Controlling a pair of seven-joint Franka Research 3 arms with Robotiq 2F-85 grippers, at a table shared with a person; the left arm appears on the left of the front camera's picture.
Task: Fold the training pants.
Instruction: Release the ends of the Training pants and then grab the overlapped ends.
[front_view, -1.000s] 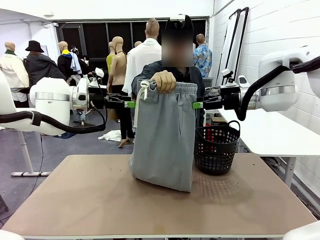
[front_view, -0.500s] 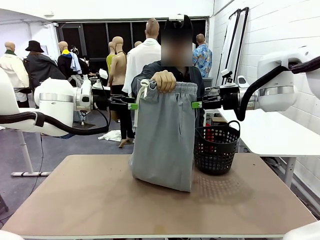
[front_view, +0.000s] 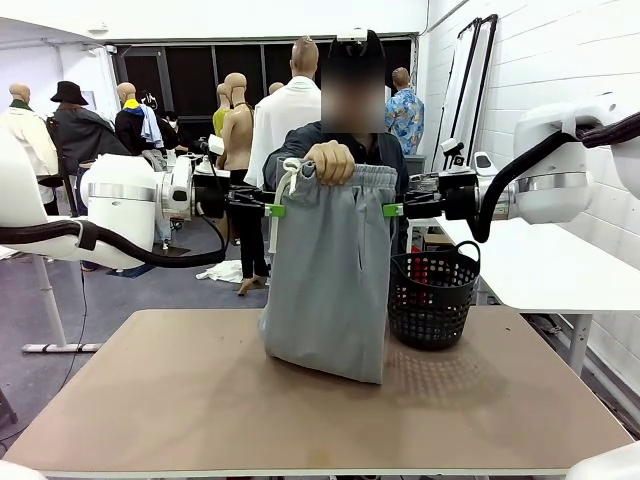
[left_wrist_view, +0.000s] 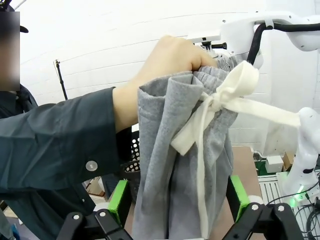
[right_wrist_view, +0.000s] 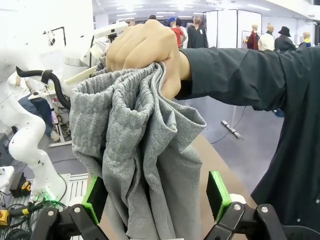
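Front view, left to right. At left, the left gripper (front_view: 268, 210) has its jaws wide open, level with the top of the pants (front_view: 325, 290), just under the waistband at their left edge; in the left wrist view the grey cloth hangs between the green pads (left_wrist_view: 119, 200), unpinched. At centre, a person's hand (front_view: 330, 162) holds the pants up by the bunched waistband; the white drawstring (front_view: 285, 185) dangles at the left corner; the legs hang straight and the lower end hangs smooth. The right gripper (front_view: 393, 210) has its jaws likewise wide open at the right edge; cloth lies between its fingers in the right wrist view, nothing gripped. Handling, as judged: light, limp jersey, prone to bunch and sag, not fragile; the elastic waistband is the thickest, surest hold, one corner per gripper, beside the hand. Right of the pants, a black mesh basket (front_view: 432, 300) stands on the table, touching or just behind the cloth; it may crowd the lay-down on that side; the drawstring could snag a finger.
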